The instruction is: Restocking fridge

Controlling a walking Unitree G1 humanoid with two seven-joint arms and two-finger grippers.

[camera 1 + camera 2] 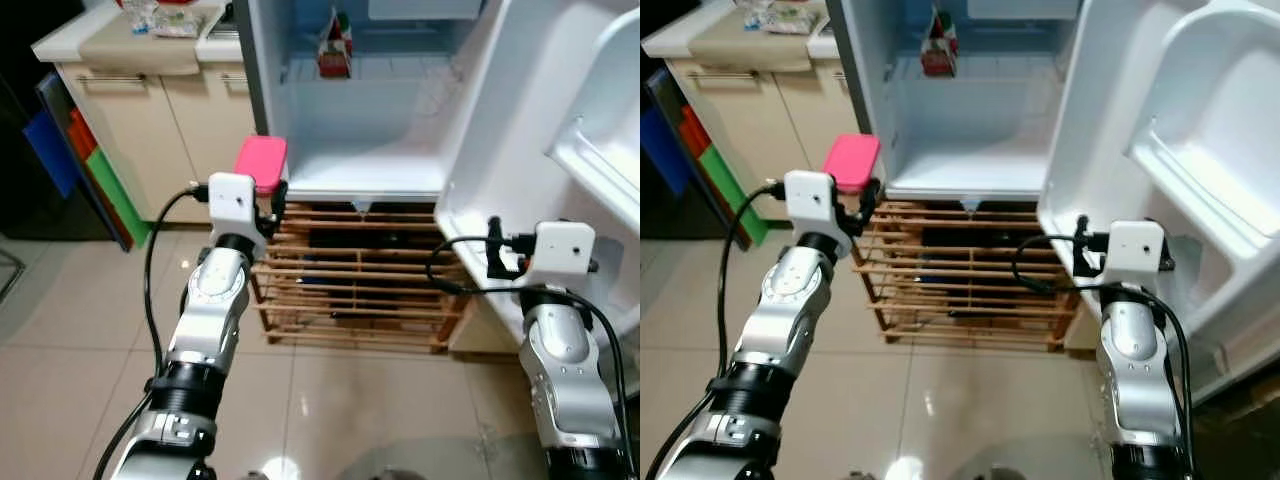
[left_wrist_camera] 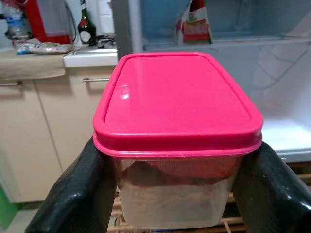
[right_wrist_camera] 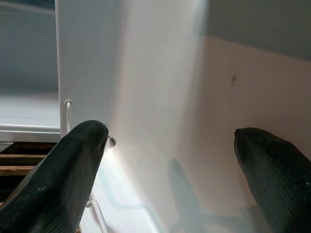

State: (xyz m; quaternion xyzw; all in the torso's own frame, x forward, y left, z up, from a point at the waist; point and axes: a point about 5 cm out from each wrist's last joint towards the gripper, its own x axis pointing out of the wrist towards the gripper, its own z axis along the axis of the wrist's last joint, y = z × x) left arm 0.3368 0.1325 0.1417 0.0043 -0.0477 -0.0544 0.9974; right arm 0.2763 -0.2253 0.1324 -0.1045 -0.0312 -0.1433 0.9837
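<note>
Pink lid, clear body: the left claw (image 2: 177,194) was clamped on a plastic box (image 2: 177,141), one black finger (image 2: 73,194) pressed on each long side wall just under the lid rim.
Box position: held in the air at about 11 o'clock in the head views, just outside the left edge of the open fridge (image 1: 365,150) and level with its bottom floor, not yet inside.
Box shape: rectangular with rounded corners, walls tapering downward; the lid (image 2: 177,99) was glossy, with a raised lip all round.
Box contents: something dark red and a paler layer showed through the cloudy wall; what it was could not be told.
Likely handling: stiff and probably fairly light, but the smooth tapered walls looked slippery, so the lip above the fingers was the safest stop; best kept level in case the lid was not tight.
Right claw: the right claw (image 3: 170,160) was spread open and empty, close to the smooth white inner face of the fridge door (image 1: 560,130) at about 4 o'clock.
Fridge interior: white, hard and mostly bare, with a red and green carton (image 1: 334,48) on a shelf at 12 o'clock.
Below the fridge: a slatted wooden rack (image 1: 360,285) on a glossy beige tile floor (image 1: 70,320).
Left side: cream cabinets (image 1: 160,130) under a pale counter at 10 o'clock.
</note>
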